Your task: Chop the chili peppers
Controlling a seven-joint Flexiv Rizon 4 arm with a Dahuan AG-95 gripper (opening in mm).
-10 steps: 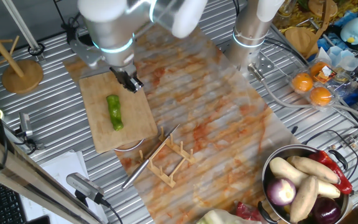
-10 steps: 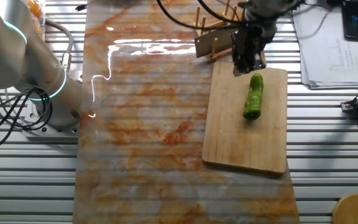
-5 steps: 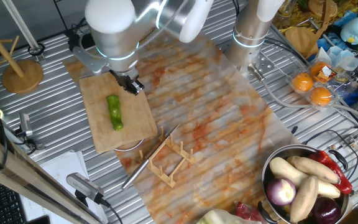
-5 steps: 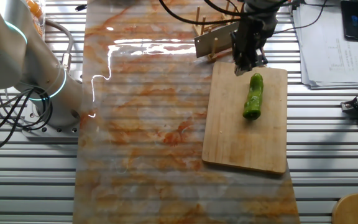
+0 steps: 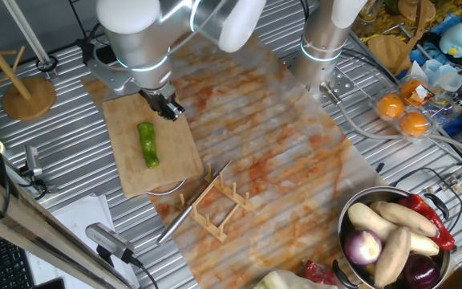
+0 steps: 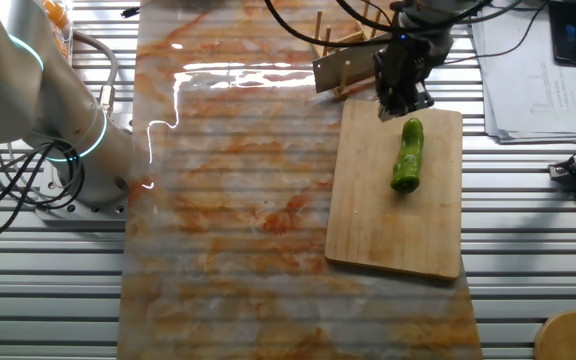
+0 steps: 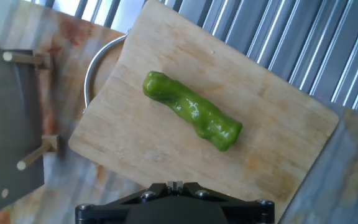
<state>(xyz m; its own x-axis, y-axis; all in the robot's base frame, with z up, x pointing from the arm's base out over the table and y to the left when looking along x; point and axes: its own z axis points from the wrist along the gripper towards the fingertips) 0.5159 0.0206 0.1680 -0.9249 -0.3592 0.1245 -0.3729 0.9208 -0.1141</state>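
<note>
We see a single green chili pepper (image 5: 147,144) lying whole on a wooden cutting board (image 5: 127,164), roughly at the board's middle in both fixed views and in the hand view (image 7: 191,118). The pepper is glossy, slightly bent and uncut. The board rests partly on a marbled orange-and-white mat (image 5: 295,160) and partly on the ribbed metal table (image 5: 54,172); in the hand view one end of the board has a curved metal handle (image 7: 95,68).

The end effector (image 5: 167,107) hangs over the far edge of the board — near the pepper's end but apart from it, as the other fixed view (image 6: 403,95) also shows. It is closed; its fingers appear as one dark cluster in the fixed views, and only its black base shows at the bottom of the hand view.

A cleaver (image 6: 343,70) stands beside the board in a wooden rack (image 5: 215,213) — blade flat and grey, also visible at the left of the hand view (image 7: 14,118). A metal bowl (image 5: 351,217) of vegetables sits well apart, at the mat's opposite end.
</note>
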